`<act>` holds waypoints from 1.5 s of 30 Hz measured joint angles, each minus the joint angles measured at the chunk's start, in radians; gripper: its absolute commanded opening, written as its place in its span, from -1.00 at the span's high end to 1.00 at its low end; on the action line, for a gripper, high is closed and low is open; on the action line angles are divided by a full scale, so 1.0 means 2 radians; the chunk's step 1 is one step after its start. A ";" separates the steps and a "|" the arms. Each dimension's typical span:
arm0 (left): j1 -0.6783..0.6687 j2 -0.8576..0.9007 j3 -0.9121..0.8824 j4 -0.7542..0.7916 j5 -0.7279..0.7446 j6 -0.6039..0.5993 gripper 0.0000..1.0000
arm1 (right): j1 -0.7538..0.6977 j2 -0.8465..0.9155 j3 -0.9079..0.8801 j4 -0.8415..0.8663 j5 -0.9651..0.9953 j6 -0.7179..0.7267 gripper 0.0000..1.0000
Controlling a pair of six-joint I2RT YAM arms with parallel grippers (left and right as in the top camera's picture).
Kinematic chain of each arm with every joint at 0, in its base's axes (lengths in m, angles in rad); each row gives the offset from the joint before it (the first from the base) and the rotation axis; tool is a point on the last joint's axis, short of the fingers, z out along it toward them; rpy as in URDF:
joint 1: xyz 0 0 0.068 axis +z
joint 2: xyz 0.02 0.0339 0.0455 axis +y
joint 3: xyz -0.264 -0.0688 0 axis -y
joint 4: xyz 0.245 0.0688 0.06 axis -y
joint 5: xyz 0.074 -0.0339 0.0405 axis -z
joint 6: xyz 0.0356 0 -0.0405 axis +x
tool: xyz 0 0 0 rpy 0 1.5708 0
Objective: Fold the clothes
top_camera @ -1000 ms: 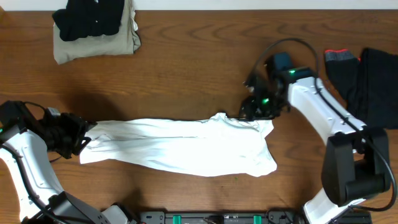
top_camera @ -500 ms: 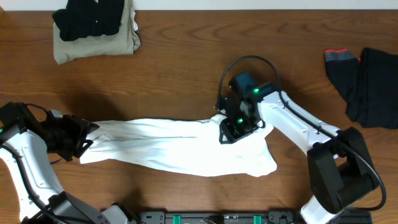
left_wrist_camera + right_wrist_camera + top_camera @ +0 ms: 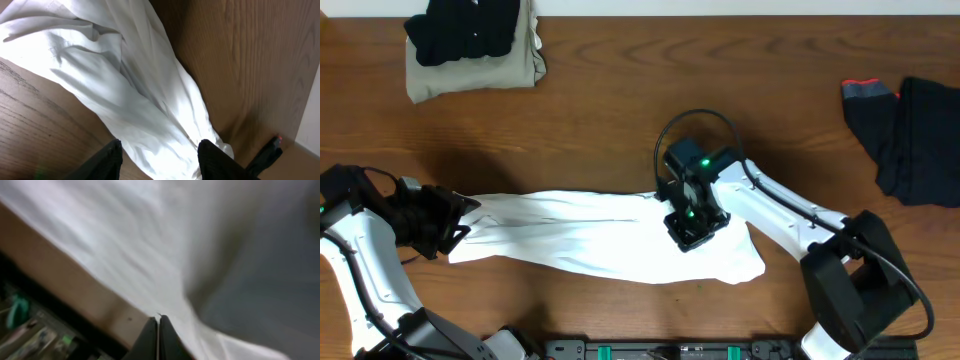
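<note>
The large white shirt (image 3: 580,240) lies stretched in a long wrinkled band across the front of the table. My left gripper (image 3: 455,222) is at its left end. In the left wrist view my left gripper (image 3: 160,155) is open, with the white shirt (image 3: 125,90) lying between and beyond the two fingers. My right gripper (image 3: 688,228) is over the shirt's right part. In the right wrist view my right gripper (image 3: 158,322) has its fingers pressed together with a sliver of the white shirt (image 3: 150,245) at the tips; that view is blurred.
A folded khaki garment (image 3: 510,72) with a black garment (image 3: 460,30) on top sits at the back left. Black clothes (image 3: 920,130) and a dark piece with a red edge (image 3: 868,92) lie at the right. Dark equipment (image 3: 670,350) lines the table's front edge.
My right gripper has moved left and toward the front, from the shirt's back right corner onto the shirt. The left arm has hardly moved.
</note>
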 measured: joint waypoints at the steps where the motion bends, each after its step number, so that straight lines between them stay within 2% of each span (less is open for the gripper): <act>1: 0.000 0.000 0.000 0.000 0.000 0.000 -0.03 | 0.001 0.000 0.000 0.005 0.012 0.007 0.70; 4: 0.000 0.000 0.000 0.000 0.000 0.000 -0.03 | 0.003 0.000 0.000 0.012 0.067 0.018 0.47; 10: 0.000 0.000 0.000 0.000 0.000 0.000 -0.03 | 0.005 0.000 0.000 0.025 0.140 0.006 0.46; 17: 0.000 0.000 0.000 0.003 0.000 0.000 -0.03 | 0.042 0.000 0.000 0.047 0.155 -0.008 0.40; 18: 0.000 0.000 0.000 0.003 0.000 0.000 -0.03 | 0.053 0.000 0.000 0.050 0.159 -0.008 0.23; 20: 0.000 0.000 0.000 0.005 0.000 0.000 -0.04 | 0.073 0.000 0.000 0.053 0.171 -0.007 -0.51; 21: 0.000 0.000 0.000 0.006 0.000 0.000 -0.04 | 0.083 0.000 0.000 0.055 0.181 -0.009 -0.67; 22: 0.000 0.000 0.000 0.006 0.000 0.000 -0.04 | 0.090 0.000 0.000 0.055 0.189 -0.009 -0.70; 29: 0.000 0.000 0.000 0.006 0.000 0.000 -0.04 | 0.115 0.000 0.000 0.056 0.253 -0.008 -0.65; 32: 0.000 0.000 0.000 0.006 0.000 0.000 -0.03 | 0.115 0.000 0.000 0.067 0.267 -0.007 -0.43; 33: 0.000 0.000 0.000 0.006 0.000 0.000 -0.04 | 0.115 0.000 0.000 0.070 0.269 -0.007 -0.22; 35: 0.000 0.000 0.000 0.006 0.000 0.000 -0.04 | 0.116 0.000 0.000 0.076 0.270 -0.007 0.00; 41: 0.000 0.000 0.000 0.006 0.000 0.000 -0.03 | 0.116 0.000 0.000 0.076 0.272 -0.003 0.04; 42: 0.000 0.000 0.000 0.006 0.000 0.000 -0.03 | 0.116 0.000 -0.001 0.076 0.272 -0.003 0.09; 45: 0.000 0.000 0.000 0.006 0.000 0.000 -0.04 | 0.116 0.001 -0.004 0.076 0.272 -0.002 0.38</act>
